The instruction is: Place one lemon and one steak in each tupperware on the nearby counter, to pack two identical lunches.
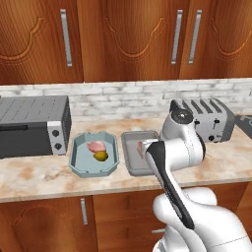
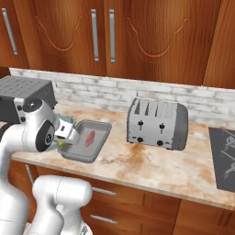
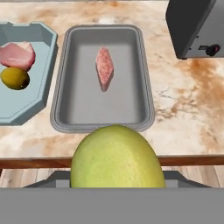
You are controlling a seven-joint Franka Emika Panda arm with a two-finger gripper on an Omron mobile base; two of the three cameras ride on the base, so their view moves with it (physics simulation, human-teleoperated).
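Observation:
A bright yellow-green lemon (image 3: 116, 157) fills the bottom of the hand view, and my gripper (image 2: 63, 141) is shut on it. It hangs over the counter's front edge, just short of the grey tupperware (image 3: 74, 118). One steak (image 3: 104, 66) lies in the middle of that tray. Left of it, the pale blue tupperware (image 3: 41, 87) holds another steak (image 3: 17, 54) and a dull orange-yellow lemon (image 3: 15, 78). From the left base view, the arm covers part of the grey tupperware (image 1: 129, 165), while the blue tupperware (image 1: 78, 165) shows whole.
A silver four-slot toaster (image 2: 158, 123) stands right of the trays. A grey toaster oven (image 1: 32, 125) sits at the left against the brick backsplash. A dark cooktop (image 2: 225, 156) lies at the far right. Beige counter (image 1: 39, 177) runs above wooden cabinet doors.

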